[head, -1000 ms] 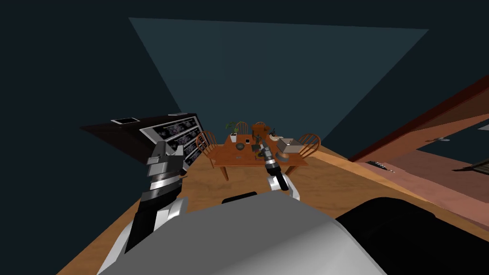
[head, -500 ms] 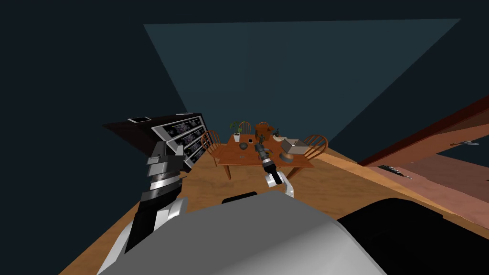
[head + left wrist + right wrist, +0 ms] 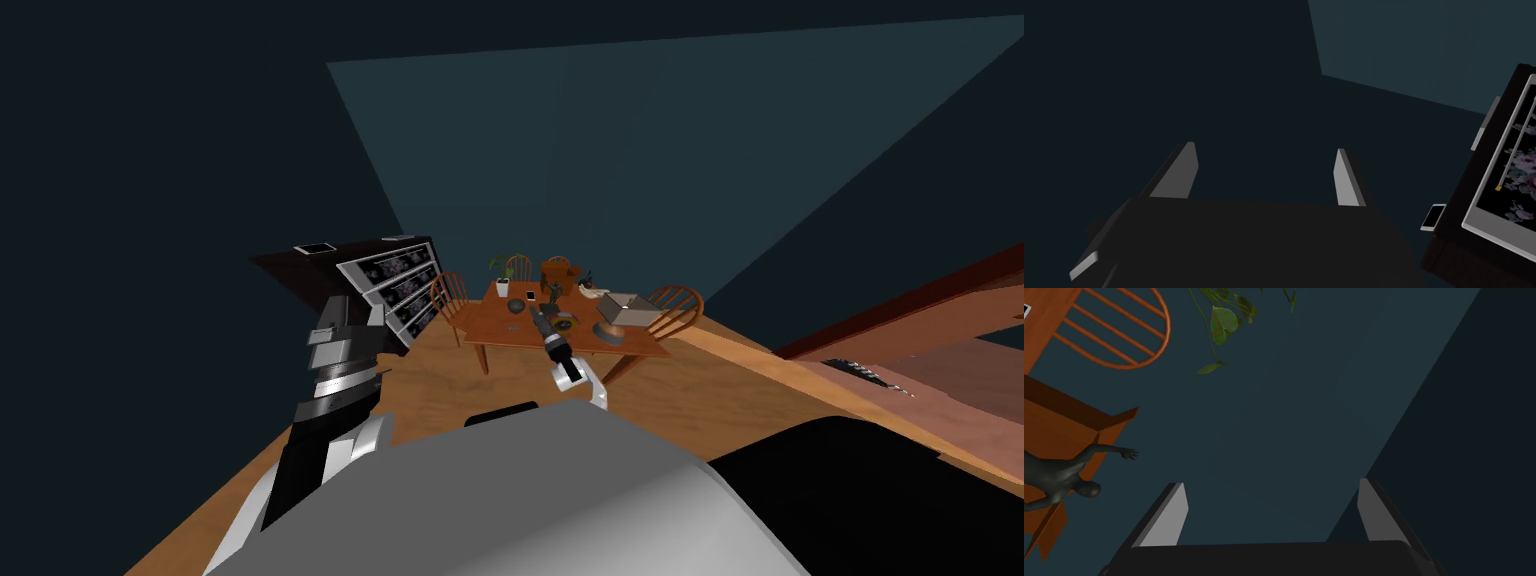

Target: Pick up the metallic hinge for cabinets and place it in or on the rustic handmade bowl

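Note:
A wooden dining table [image 3: 520, 331] stands ahead across the floor, with small items on it. A dark round dish [image 3: 515, 305] and a brownish round bowl [image 3: 566, 324] lie near its middle; the hinge is too small to pick out. My right gripper [image 3: 540, 316] [image 3: 1271, 483] reaches forward toward the table, open and holding nothing, still short of it. Beside its fingers are a dark figurine [image 3: 1059, 475] and an orange box [image 3: 1054, 433]. My left gripper [image 3: 352, 312] [image 3: 1264, 147] is raised at the left, open and holding nothing.
Wooden chairs [image 3: 675, 305] ring the table, which also carries a potted plant [image 3: 503, 280], a grey box [image 3: 625, 308] and a grey dish [image 3: 610, 331]. A dark cabinet with floral drawer fronts [image 3: 395, 280] [image 3: 1504, 200] stands left, a phone [image 3: 1433, 217] on it. Wooden floor [image 3: 450, 390] lies between.
The whole head view has slid right, so I have turned left a little. My right arm has stretched further forward toward the table. The left arm holds its pose.

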Robot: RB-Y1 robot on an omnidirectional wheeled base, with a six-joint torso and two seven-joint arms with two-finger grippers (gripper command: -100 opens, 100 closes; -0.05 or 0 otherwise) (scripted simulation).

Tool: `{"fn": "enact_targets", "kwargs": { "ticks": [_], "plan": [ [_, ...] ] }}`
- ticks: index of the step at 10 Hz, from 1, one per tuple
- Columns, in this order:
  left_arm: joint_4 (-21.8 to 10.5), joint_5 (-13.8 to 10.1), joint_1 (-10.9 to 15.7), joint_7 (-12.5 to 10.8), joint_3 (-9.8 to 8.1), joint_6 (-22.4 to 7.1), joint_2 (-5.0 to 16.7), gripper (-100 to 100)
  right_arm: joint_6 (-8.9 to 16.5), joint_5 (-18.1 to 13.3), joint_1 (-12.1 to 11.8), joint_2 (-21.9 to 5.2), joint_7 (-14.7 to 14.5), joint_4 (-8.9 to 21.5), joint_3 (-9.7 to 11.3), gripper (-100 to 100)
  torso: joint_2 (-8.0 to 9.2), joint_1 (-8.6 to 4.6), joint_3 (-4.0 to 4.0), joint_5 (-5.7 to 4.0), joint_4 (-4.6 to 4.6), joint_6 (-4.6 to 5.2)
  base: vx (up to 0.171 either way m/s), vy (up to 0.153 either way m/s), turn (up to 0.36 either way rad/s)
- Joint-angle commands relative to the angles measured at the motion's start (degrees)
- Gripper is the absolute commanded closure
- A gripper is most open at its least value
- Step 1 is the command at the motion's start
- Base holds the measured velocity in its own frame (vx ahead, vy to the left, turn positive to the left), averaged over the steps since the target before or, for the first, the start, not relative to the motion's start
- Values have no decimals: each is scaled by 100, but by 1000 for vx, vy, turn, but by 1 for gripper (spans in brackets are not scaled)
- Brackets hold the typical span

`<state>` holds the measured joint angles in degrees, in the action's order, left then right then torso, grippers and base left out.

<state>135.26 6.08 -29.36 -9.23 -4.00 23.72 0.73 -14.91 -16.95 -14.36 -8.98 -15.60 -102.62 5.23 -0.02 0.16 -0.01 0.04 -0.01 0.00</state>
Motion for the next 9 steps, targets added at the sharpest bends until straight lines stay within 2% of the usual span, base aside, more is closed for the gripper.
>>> {"fn": "enact_targets", "kwargs": {
  "ticks": [1,4,5,7,8,9],
  "plan": [
    [0,0,0,0,0,0,0,0,70,-68,99,-10,-133,181,7,-100,0,0,0,0,0,0,6,29,39],
    [0,0,0,0,0,0,0,0,373,-411,367,-59,-645,716,61,-100,-5,-5,-3,-1,-1,1,18,32,111],
    [0,0,0,0,0,0,0,0,373,-411,367,-59,-713,794,61,-100,-7,-4,-4,-1,-2,0,20,19,52],
    [0,0,0,0,0,0,0,0,589,-637,525,-95,-1092,1215,86,-100,-5,-9,-3,-2,-1,1,28,14,122],
    [0,0,0,0,0,0,0,0,701,-749,598,-115,-1261,1353,96,-100,-8,-12,-5,-2,-2,2,53,0,151],
    [0,0,-1,0,-1,0,0,0,701,-749,598,-115,-1330,1429,96,-100,-15,-16,-8,-3,-3,1,40,-9,43]
  ]
}}
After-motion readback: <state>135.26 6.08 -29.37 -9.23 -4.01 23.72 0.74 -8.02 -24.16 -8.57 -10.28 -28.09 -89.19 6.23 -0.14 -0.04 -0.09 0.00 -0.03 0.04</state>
